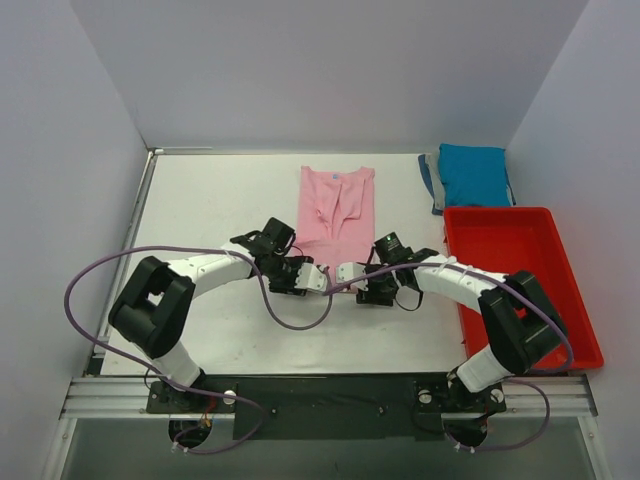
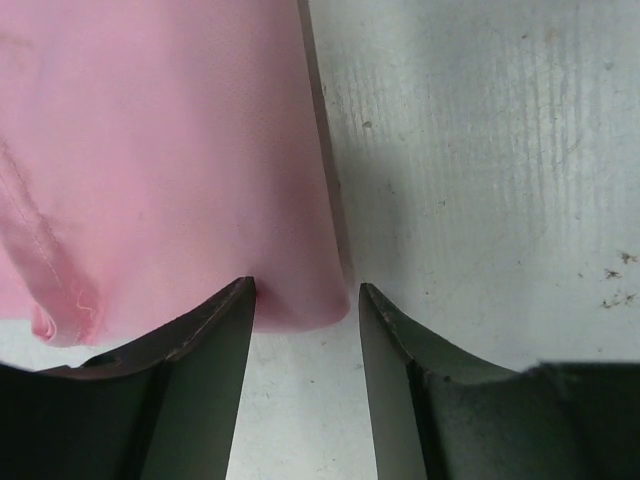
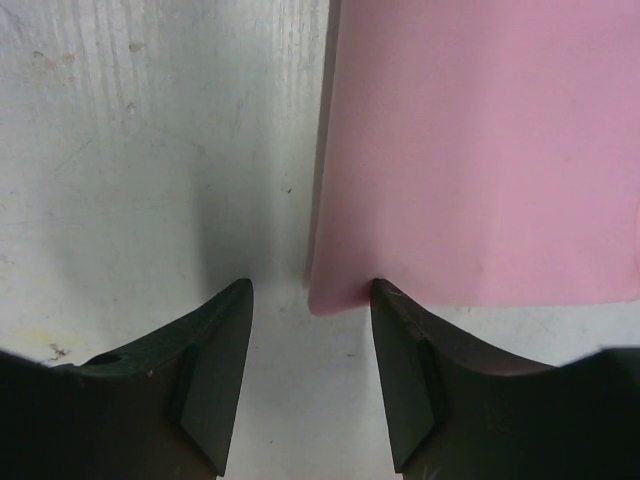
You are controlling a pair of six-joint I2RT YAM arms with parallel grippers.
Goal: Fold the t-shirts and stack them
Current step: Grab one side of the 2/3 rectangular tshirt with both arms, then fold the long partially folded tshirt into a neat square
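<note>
The light pink t-shirt (image 1: 336, 205) lies on the white table, folded into a narrow strip with its collar at the far end. The teal blue t-shirt (image 1: 473, 175) lies folded at the back right. My left gripper (image 1: 312, 279) and right gripper (image 1: 350, 272) sit side by side at the pink shirt's near edge. In the left wrist view the left gripper (image 2: 305, 290) is open, with a near corner of the pink shirt (image 2: 160, 150) just between its fingertips. In the right wrist view the right gripper (image 3: 310, 285) is open around another near corner of the pink shirt (image 3: 480, 150). Neither holds cloth.
A red plastic tray (image 1: 520, 280) stands at the right, just in front of the teal shirt. White walls close in the table (image 1: 220, 210) at the back and sides. A purple cable (image 1: 290, 320) loops over the table near the left arm.
</note>
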